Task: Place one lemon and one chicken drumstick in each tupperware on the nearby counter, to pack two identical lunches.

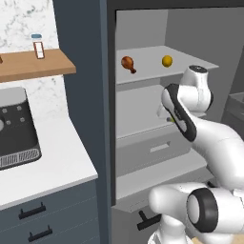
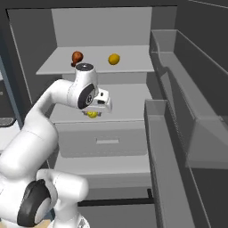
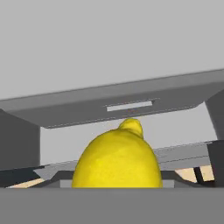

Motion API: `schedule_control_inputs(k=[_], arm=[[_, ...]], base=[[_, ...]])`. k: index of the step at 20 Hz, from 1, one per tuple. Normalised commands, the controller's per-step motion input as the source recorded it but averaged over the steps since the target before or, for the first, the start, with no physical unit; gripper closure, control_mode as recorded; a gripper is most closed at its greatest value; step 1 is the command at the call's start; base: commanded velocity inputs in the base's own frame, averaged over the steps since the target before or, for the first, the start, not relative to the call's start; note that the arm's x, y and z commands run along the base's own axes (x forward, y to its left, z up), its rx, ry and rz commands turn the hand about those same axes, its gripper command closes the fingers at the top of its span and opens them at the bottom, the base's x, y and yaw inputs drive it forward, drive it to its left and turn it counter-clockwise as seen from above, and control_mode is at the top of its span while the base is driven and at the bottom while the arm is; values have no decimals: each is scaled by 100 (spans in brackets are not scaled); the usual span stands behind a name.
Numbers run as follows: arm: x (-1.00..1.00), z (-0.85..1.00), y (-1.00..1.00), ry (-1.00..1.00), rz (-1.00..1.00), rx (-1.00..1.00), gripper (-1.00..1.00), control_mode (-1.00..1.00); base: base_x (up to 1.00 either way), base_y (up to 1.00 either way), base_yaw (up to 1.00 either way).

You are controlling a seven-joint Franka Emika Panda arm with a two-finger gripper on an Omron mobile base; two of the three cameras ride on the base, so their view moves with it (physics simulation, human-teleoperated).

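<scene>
- Lemon [image 3: 117, 158] at my gripper [image 2: 93, 114], long axis along the hand, nipple end pointing away.
- Jaws part-open, clamped on lemon.

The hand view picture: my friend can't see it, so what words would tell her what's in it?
A big yellow lemon with a little nub on top sits right in front of the camera, low in the middle. Behind it is the grey inside of an open fridge, with a drawer front that has a pale slot handle.
</scene>
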Motion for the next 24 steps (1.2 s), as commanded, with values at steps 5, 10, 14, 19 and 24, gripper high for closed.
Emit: schedule_control_inputs(k=[5,10,14,19,24], arm=[[-100,-18,12,2,-1,0,100,-100],[-91,-2,20,0,0,0,100,-100],[-60,0,22,0,0,0,100,-100],[-54,0,18,0,0,0,100,-100],[-14,0,5,-1,0,0,100,100]], base=[[0,0,0],[0,0,0],[0,0,0],[0,0,0],[-60,37,5]])
